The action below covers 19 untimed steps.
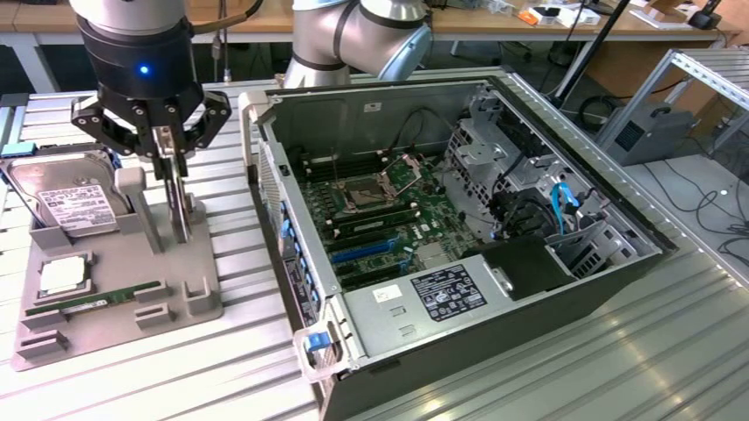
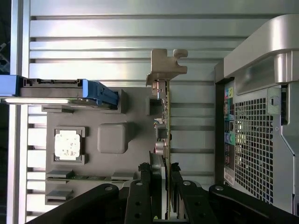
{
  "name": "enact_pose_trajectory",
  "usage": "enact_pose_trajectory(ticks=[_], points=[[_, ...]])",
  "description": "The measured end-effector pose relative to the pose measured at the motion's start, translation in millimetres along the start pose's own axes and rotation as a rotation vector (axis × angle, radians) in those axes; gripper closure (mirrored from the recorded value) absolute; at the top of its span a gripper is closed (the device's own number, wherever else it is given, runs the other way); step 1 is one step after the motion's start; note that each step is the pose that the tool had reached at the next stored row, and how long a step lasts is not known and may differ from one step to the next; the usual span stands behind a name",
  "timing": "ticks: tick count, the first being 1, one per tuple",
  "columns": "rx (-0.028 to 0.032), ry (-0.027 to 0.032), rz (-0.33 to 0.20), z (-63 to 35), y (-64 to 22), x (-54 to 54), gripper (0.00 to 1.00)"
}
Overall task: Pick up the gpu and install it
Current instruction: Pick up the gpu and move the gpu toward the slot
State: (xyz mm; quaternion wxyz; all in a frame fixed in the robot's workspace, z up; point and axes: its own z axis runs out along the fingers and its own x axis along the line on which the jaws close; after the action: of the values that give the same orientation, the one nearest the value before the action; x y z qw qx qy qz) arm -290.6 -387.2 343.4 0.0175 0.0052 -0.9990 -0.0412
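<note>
The gpu [image 1: 179, 206] hangs on edge above the grey holder [image 1: 175, 298], a thin card seen edge-on. In the wrist view its green board [image 2: 164, 116] runs toward the silver bracket [image 2: 166, 65] at the far end. My gripper [image 1: 164, 149] hangs straight above it with its black fingers [image 2: 145, 189] pressed against both faces of the card's near end [image 2: 161, 191], shut on it. The card's lower edge looks clear of the holder. The open computer case [image 1: 468, 219] lies to the exterior view's right, motherboard facing up.
The holder carries a hard drive [image 1: 70, 202], a CPU [image 1: 65, 274] and a RAM stick [image 1: 94, 301]. The case's rear panel [image 2: 261, 121] stands close beside the holder. Cables and drive cages fill the case's far side. A silver robot joint shows behind.
</note>
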Motion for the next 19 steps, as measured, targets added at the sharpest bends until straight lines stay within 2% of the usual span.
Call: enact_pose_trajectory(ticks=[19], points=[[-0.0081, -0.0001, 0.0, -14.3, 1.2, 0.5, 0.73]])
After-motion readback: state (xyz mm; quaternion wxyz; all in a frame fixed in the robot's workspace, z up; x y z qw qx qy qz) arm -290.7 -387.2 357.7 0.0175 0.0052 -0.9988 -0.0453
